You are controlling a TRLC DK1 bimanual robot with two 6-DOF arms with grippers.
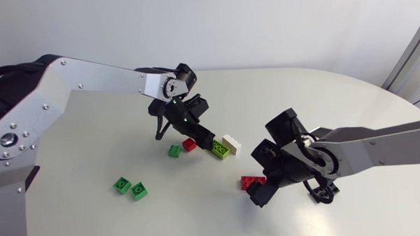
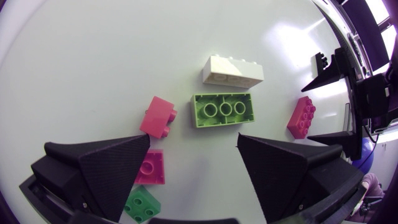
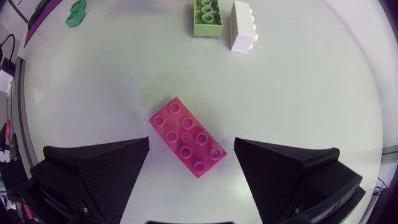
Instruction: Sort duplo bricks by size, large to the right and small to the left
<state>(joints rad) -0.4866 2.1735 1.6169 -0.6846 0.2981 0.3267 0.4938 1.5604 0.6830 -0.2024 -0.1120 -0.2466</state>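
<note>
"Where's the big red brick (image 3: 186,138)?"

"Flat on the bench (image 1: 336,106), studs up, askew under your right jaws. They stand wide and hold nothing."

"How will it handle?"

"Likely light, stiff and slick-walled. Turn your wrist to its slant, then pinch the two long walls low down."

"And my left?"

"Your left jaws are wide and empty too, just short of the lime brick (image 2: 222,110). The white brick (image 2: 232,70) is just beyond it, and small red bricks (image 2: 158,117) lie beside one finger."

"Room?"

"Bare bench lies to your right, its edge well off. The two arms are near each other at the middle, so mind that gap."
</note>
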